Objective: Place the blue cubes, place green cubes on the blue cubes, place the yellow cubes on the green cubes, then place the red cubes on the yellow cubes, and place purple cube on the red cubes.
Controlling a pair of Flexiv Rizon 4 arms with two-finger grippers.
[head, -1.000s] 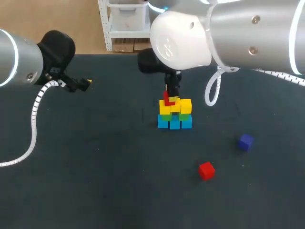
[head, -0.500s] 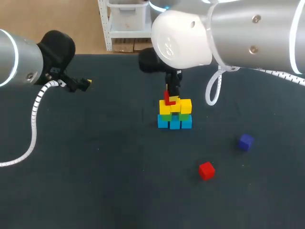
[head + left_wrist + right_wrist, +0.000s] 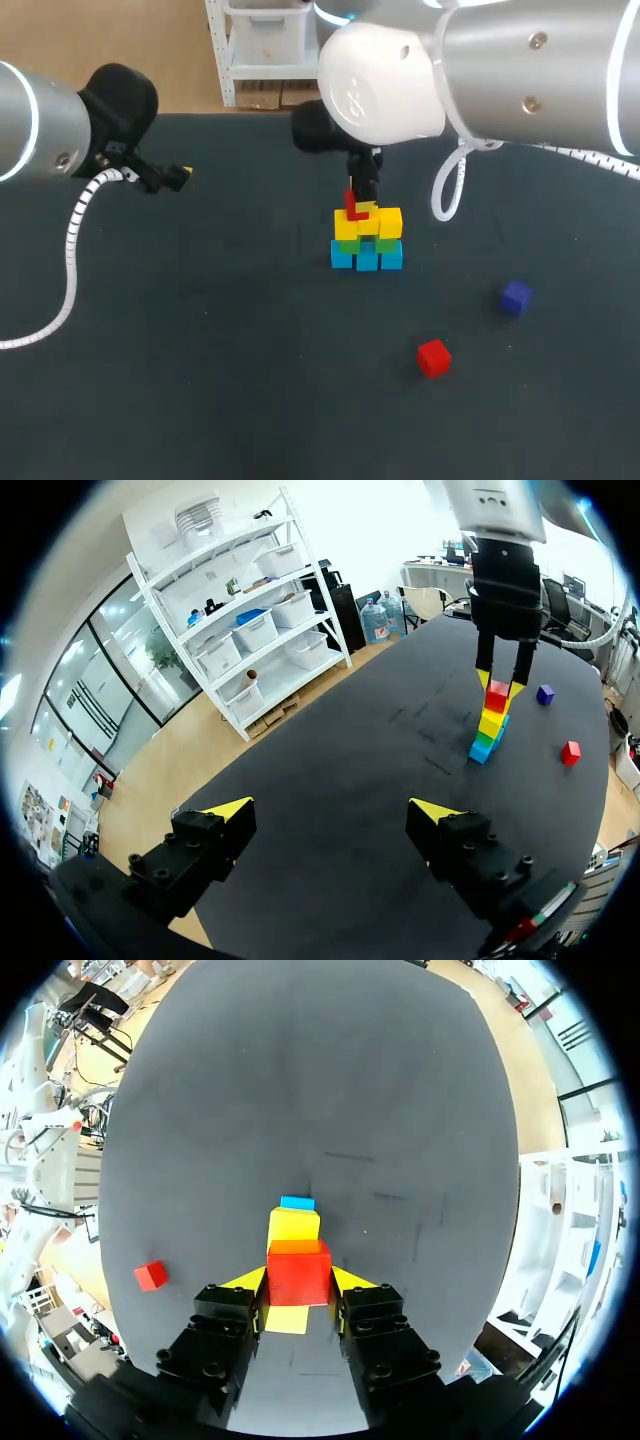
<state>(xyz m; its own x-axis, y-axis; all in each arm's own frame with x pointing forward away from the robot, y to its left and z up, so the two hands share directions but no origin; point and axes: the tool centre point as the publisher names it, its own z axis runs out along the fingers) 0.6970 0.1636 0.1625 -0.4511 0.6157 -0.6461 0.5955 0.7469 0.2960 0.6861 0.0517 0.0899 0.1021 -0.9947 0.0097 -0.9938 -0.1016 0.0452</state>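
A small pyramid stands mid-table: blue cubes (image 3: 366,258) at the bottom, green cubes (image 3: 384,243) on them, yellow cubes (image 3: 388,222) above. My right gripper (image 3: 356,208) hangs over its left side, shut on a red cube (image 3: 354,212) that sits at the yellow layer's top. In the right wrist view the red cube (image 3: 298,1272) fills the gap between the fingers, with a yellow cube (image 3: 293,1226) just ahead. A second red cube (image 3: 433,357) and a dark blue-purple cube (image 3: 516,298) lie loose at the front right. My left gripper (image 3: 178,175) is open, far to the left.
The dark table (image 3: 200,380) stretches bare around the pyramid. In the left wrist view the pyramid (image 3: 488,728) stands well ahead of the open left gripper (image 3: 330,815), with the loose red cube (image 3: 570,751) and purple cube (image 3: 545,694) beyond it.
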